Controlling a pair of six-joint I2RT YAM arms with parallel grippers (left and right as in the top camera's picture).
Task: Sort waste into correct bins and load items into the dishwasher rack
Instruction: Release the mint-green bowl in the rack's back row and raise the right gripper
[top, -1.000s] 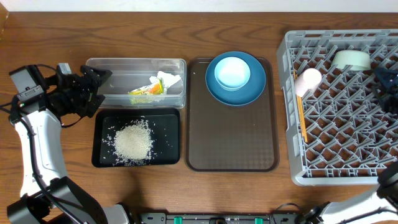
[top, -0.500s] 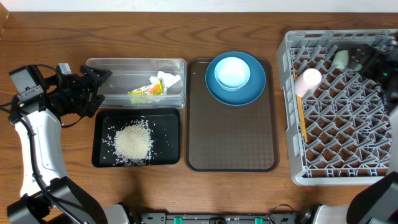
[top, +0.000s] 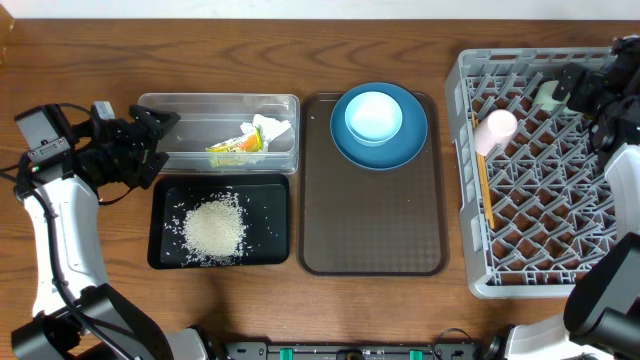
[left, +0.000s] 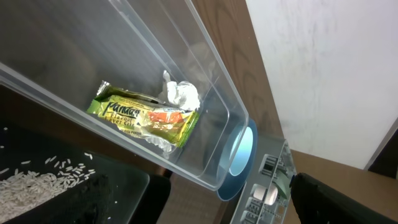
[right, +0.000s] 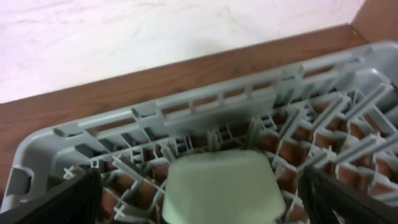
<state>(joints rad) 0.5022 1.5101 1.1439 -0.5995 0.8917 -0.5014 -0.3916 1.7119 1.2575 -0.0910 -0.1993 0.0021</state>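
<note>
Checking progress, I see wrapper (top: 236, 145) and napkin (top: 272, 130) in the tub (top: 190, 103), rice (top: 213, 228) in the black tray (top: 160, 255), and cup (top: 496, 127), bowl (top: 546, 96) and chopsticks (top: 485, 190) in the rack (top: 540, 290). Plate (top: 400, 150) and saucer (top: 373, 117) on the brown tray (top: 370, 230) are not yet loaded. Both jaws are apart, holding nothing.

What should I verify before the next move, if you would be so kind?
1. Right hand open, over the mint-green bowl: ok.
2. Mint-green bowl inside the dishwasher rack: ok.
3. Pink cup and chopsticks in the rack: ok.
4. Dark-blue plate and saucer loaded: not ok, both on the brown tray.
5. Napkin and wrapper in the clear tub, rice in the black tray: ok.
6. Left hand open, holding nothing: ok.
</note>
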